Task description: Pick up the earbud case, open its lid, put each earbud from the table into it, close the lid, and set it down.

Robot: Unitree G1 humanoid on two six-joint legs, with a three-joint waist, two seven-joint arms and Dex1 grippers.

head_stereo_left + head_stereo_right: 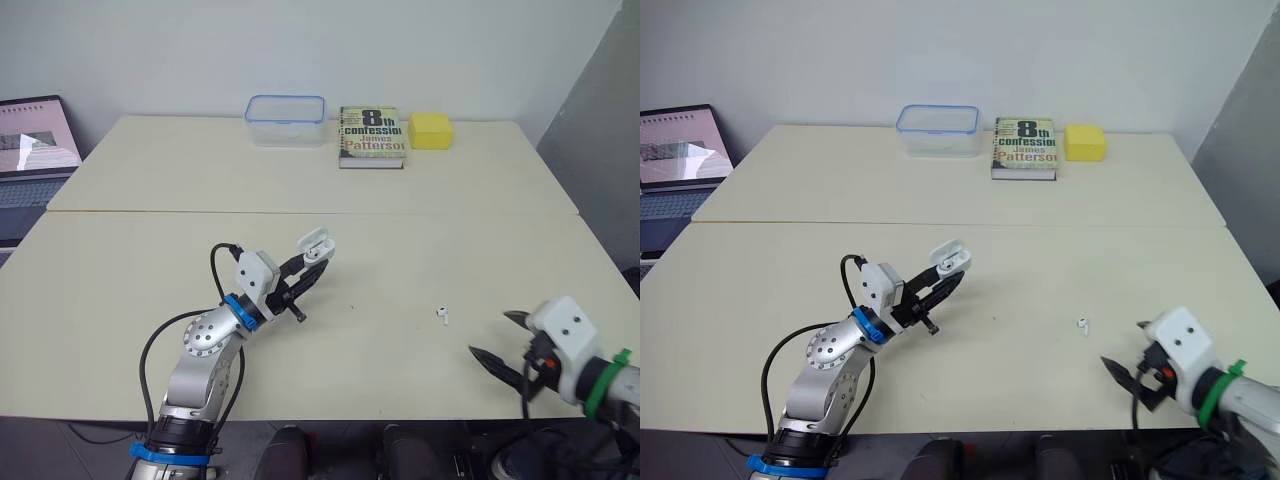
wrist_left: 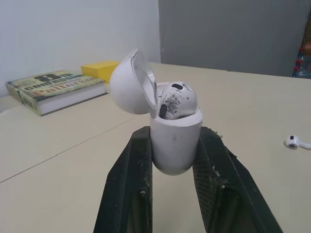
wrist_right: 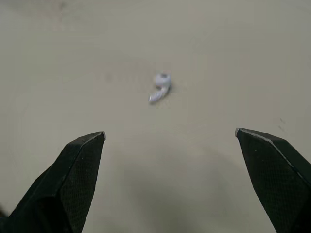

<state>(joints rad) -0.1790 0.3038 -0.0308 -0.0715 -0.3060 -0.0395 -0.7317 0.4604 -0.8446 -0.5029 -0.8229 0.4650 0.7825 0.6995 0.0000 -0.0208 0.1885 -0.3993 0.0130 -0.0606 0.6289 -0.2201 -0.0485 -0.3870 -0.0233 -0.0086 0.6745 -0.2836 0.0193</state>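
Note:
My left gripper [image 1: 305, 282] is shut on the white earbud case [image 2: 174, 141], held above the near table left of centre. Its lid [image 2: 130, 83] is swung open and one earbud [image 2: 177, 99] sits in the case. A second white earbud [image 1: 442, 315] lies on the table to the right, also seen as the loose earbud [image 3: 160, 87] in the right wrist view. My right gripper [image 1: 498, 338] hovers open near the table's front right edge, a short way from that earbud, with nothing between its fingers.
At the far table's back stand a clear plastic box [image 1: 286, 120], a book [image 1: 371, 136] and a yellow block [image 1: 430, 130]. A laptop [image 1: 35, 150] sits beyond the left edge. A seam [image 1: 300, 212] runs between the two tables.

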